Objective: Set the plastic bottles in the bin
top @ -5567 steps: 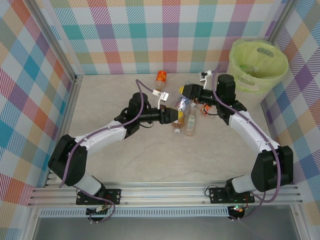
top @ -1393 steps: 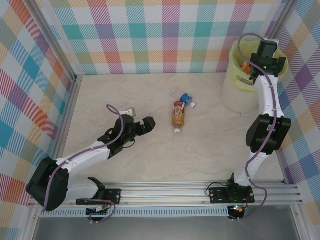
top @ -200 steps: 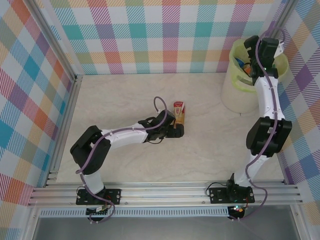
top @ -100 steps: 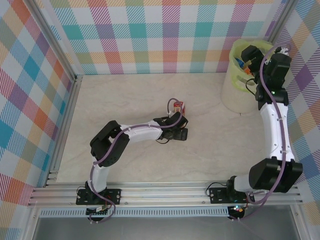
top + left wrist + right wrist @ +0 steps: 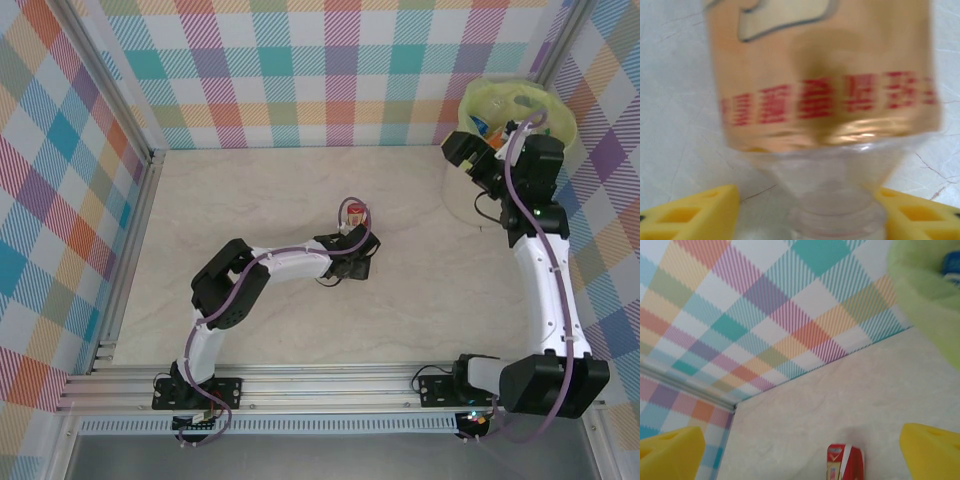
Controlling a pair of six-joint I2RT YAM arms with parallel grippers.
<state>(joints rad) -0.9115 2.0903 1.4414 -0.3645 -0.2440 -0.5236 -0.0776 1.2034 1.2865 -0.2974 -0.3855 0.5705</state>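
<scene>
One plastic bottle (image 5: 353,212) with an orange and red label lies on the table's middle; it is also seen from the right wrist (image 5: 845,463). My left gripper (image 5: 352,252) is at its neck end. In the left wrist view the clear neck (image 5: 832,212) sits between the yellow fingers (image 5: 690,214). The right-hand finger touches the bottle's shoulder, while a gap shows beside the left-hand one, so the jaws are part-way open. The bin (image 5: 535,100), lined in lime green (image 5: 927,300), stands at the back right with bottles (image 5: 484,125) inside. My right gripper (image 5: 463,150) hangs open and empty (image 5: 802,455) beside the bin's left rim.
Plaid walls (image 5: 300,70) enclose the table on three sides, with a metal post (image 5: 150,160) at the back left corner. The right arm's links (image 5: 545,270) run along the right wall. Bare table (image 5: 250,190) lies around the bottle.
The left gripper's jaws are now closing around the bottle's neck. The right arm has swung from above the bin to its left side, still open.
</scene>
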